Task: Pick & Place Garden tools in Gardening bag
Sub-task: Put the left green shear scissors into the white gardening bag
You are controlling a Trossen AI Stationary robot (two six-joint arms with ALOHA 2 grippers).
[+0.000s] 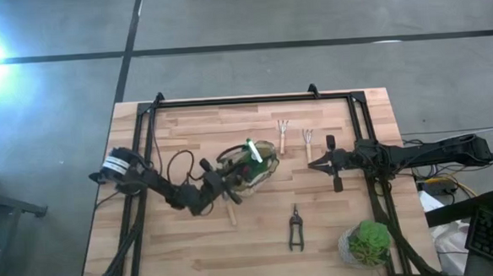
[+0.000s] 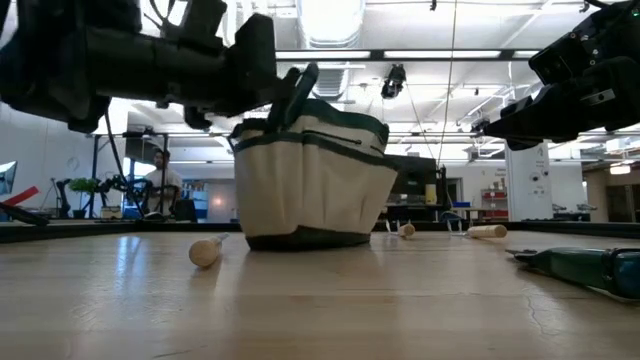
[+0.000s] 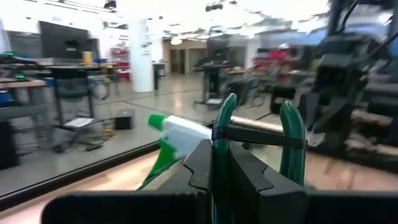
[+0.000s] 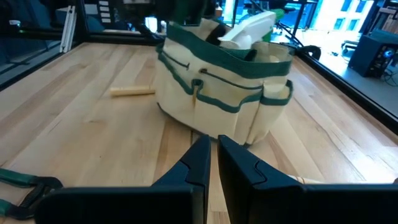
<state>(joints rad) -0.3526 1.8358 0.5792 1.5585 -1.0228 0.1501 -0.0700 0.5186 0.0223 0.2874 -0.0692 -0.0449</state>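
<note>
The khaki gardening bag [image 1: 255, 170] with green trim stands upright on its base at the table's middle; it also shows in the low view [image 2: 310, 185] and the right wrist view [image 4: 217, 93]. The green spray bottle with a white top [image 3: 177, 134] sticks out of it. My left gripper [image 1: 225, 183] is at the bag's left side, shut on a loop handle. My right gripper [image 4: 213, 158] is shut and empty, to the right of the bag, pointing at it. Two wooden-handled forks [image 1: 295, 137] lie beyond the bag. A pruner [image 1: 295, 230] lies toward the near edge. A wooden handle [image 1: 231, 213] lies under my left arm. My left gripper pinches one green loop handle [image 3: 221, 124] of the bag between its two fingers, coming from the table's left. The loop stands up out of the fingers, and the second loop [image 3: 290, 134] stands just behind it. The bag sits upright with its base on the table [image 2: 300, 240].
A bushy green potted plant [image 1: 369, 243] stands at the near right corner. Black frame rails [image 1: 244, 100] run along the table's far and side edges. Bare wood shows at the near left [image 1: 176, 251].
</note>
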